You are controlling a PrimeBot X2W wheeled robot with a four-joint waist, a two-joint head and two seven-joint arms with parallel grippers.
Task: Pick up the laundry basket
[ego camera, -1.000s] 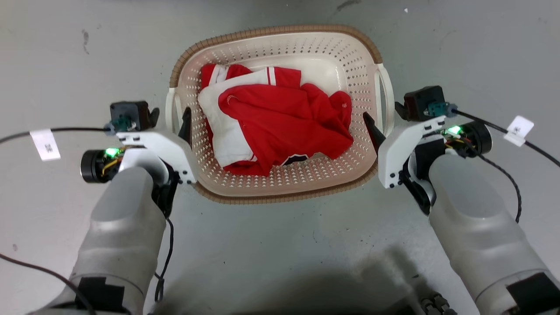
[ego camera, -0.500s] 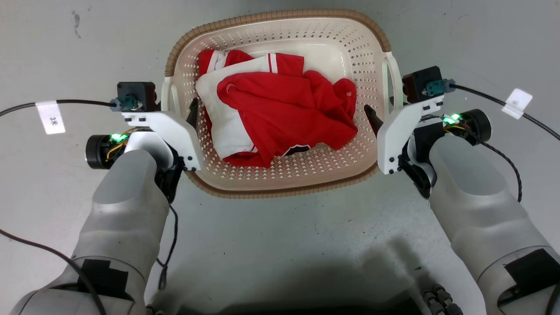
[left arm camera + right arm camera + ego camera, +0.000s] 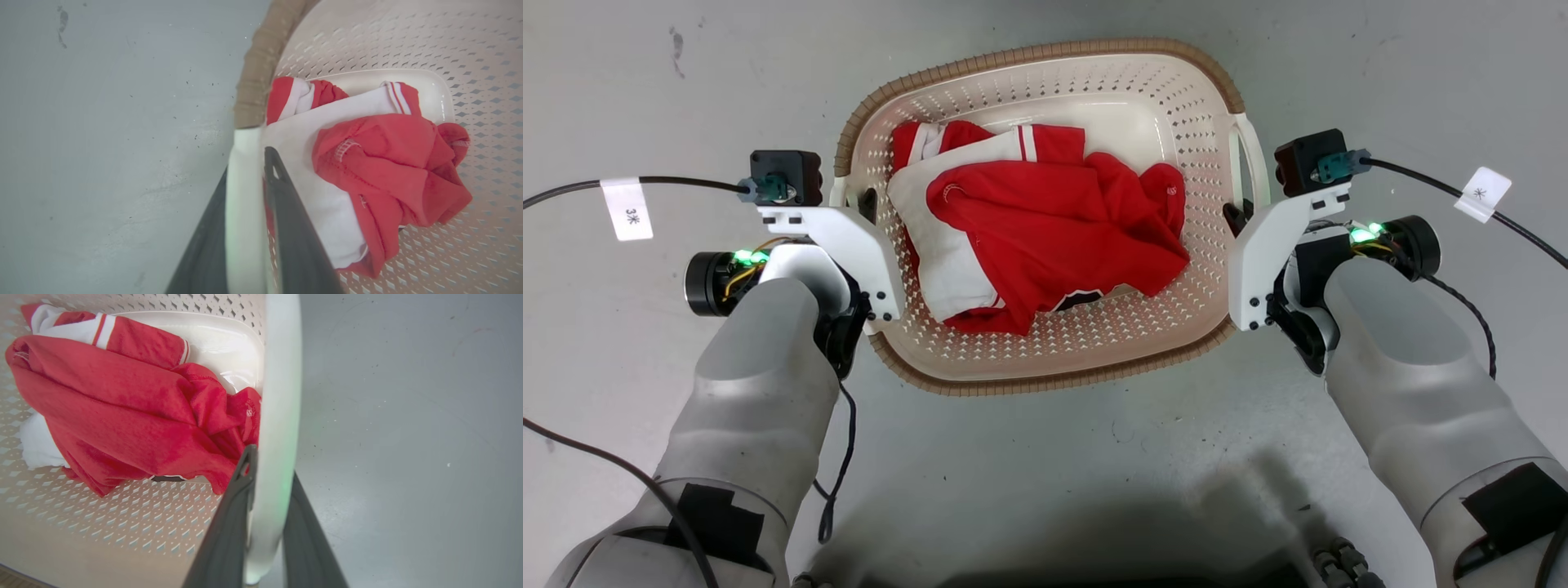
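Rising from the bottom corners of the head view, two pale forearms (image 3: 752, 367) end at either side of the laundry basket (image 3: 1029, 384), which sits between them over the grey floor (image 3: 1045, 474). The left gripper (image 3: 854, 200) (image 3: 245, 171) is clamped on the left handle (image 3: 243, 204), one dark finger inside the perforated wall and one outside. The right gripper (image 3: 1245, 214) (image 3: 271, 465) pinches the right handle (image 3: 278, 396) the same way. In the basket lies a crumpled red and white garment (image 3: 1054, 229); its small emblem is too tiny to read. A paper tag (image 3: 627, 214) on the left cable (image 3: 686, 181) reads "3米". The right tag (image 3: 1482, 194) bears a star-like mark I cannot read for certain.
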